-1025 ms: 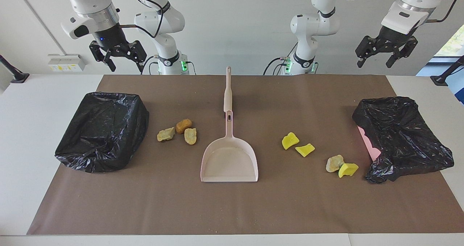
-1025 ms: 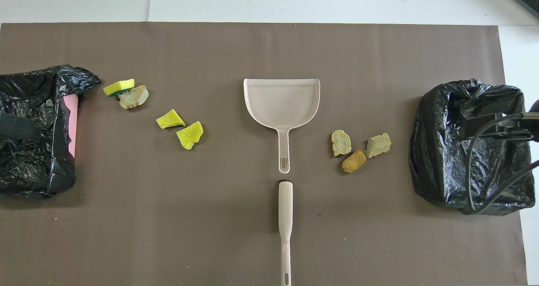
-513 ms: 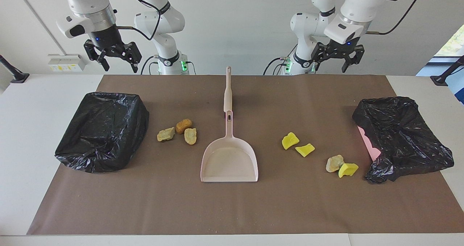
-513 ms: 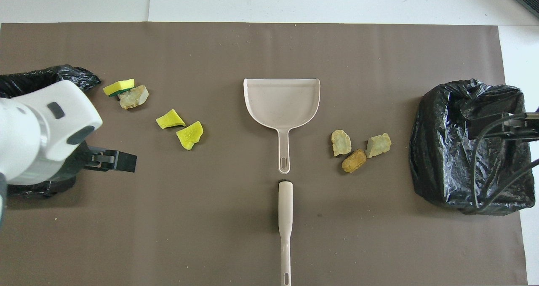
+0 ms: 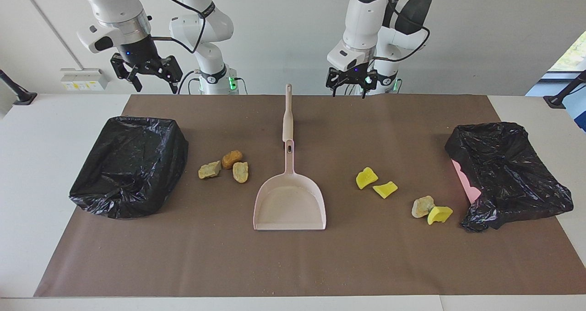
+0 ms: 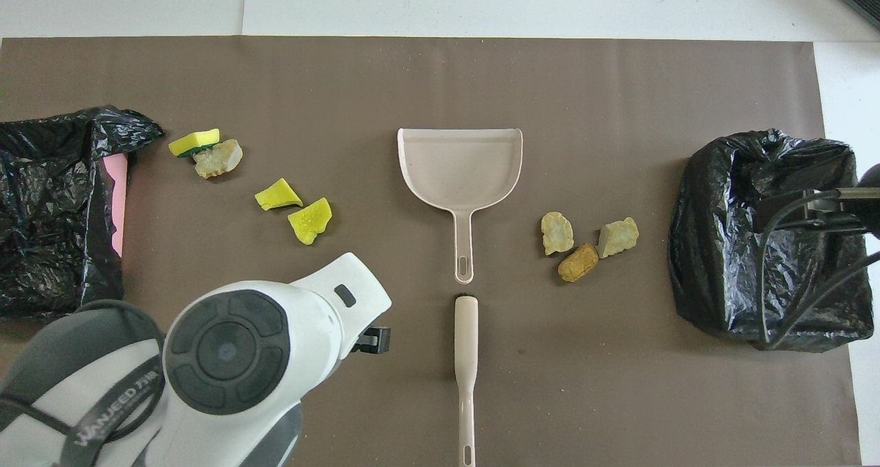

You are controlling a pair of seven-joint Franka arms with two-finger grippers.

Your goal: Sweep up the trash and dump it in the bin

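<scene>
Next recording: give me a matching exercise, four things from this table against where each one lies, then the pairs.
Things:
1. dustpan
2. brush
3. yellow chunks
4. brown chunks

Places:
A. between the dustpan and the bin at the right arm's end
B. mid-table, handle toward the robots
C. between the dustpan and the bin at the left arm's end
D. in line with the dustpan's handle, nearer to the robots

Pairs: 1-B, 2-D, 3-C, 4-A

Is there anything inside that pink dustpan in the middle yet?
No chunks lie in the pink dustpan; its tray shows bare. All seven trash pieces, such as the yellow one and the orange-brown one, lie on the brown mat beside it.
</scene>
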